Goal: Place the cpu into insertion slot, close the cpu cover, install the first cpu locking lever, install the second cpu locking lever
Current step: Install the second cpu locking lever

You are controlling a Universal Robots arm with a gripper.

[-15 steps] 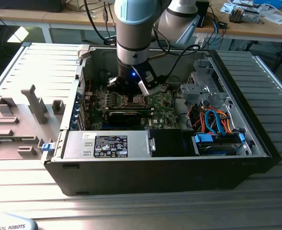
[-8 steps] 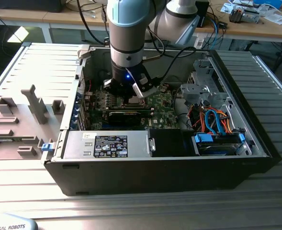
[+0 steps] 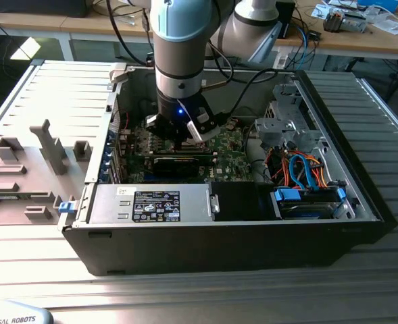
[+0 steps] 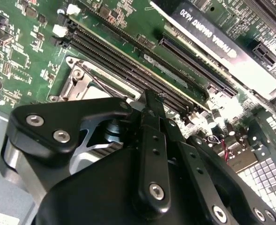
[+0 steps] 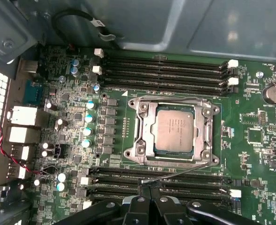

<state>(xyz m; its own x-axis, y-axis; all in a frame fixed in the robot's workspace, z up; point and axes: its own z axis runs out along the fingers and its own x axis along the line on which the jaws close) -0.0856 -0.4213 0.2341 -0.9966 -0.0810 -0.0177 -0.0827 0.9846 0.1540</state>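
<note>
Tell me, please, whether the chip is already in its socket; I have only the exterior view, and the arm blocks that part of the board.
Observer: Yes. In the first wrist view the chip lies flat in the socket.
Operator: Thank you. Is the cover down over it?
Observer: The metal cover lies flat around the chip, whose top shows through its window.
Operator: And the levers?
Observer: One thin wire lever lies slanted along the socket's side nearest the gripper. Its end is right by the shut fingertips; I cannot tell whether they touch it.
</note>
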